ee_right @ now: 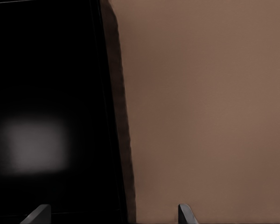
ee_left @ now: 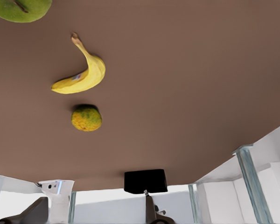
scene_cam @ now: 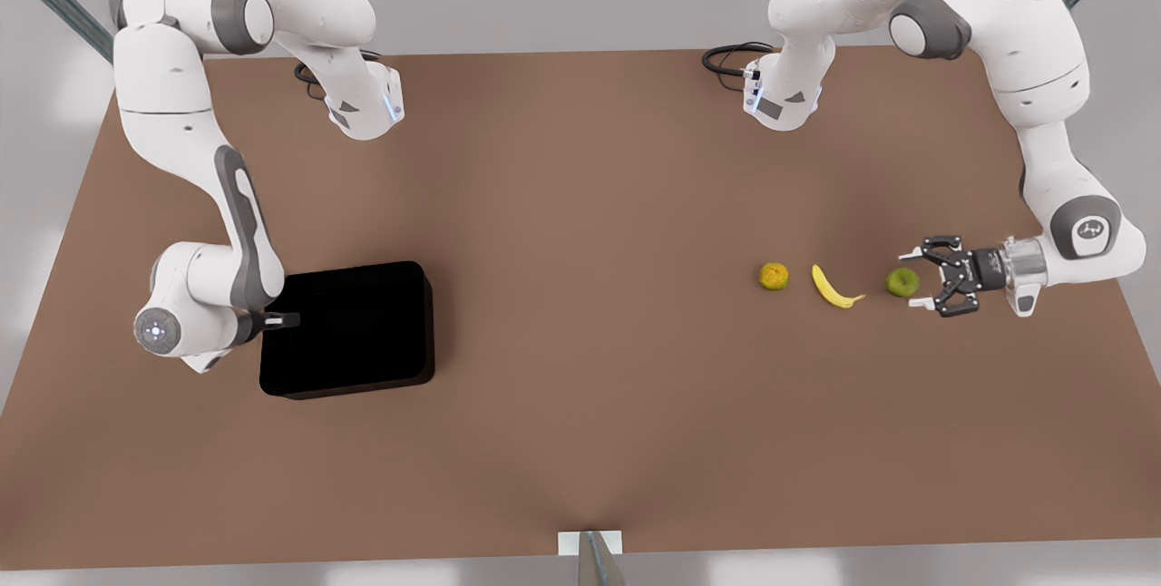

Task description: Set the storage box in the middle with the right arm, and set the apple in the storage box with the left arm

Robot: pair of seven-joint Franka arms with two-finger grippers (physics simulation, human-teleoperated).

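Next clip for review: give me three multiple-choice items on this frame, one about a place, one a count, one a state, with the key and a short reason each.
1. Where does the storage box sit on the table?
A. at the front view's left
B. in the middle
C. beside the banana

2. How many fruits lie on the table?
A. two
B. three
C. four

3. How does the left gripper stand at the apple?
A. shut on the apple and lifting it
B. open, fingers above the apple
C. shut, resting on the banana

Key: 1 A, the box is far left, with the right gripper over its wall, its fingers straddling that wall. 2 B, orange fruit, banana and apple lie in a row. 3 B, the linkage fingers are spread above the apple, which is on the table.
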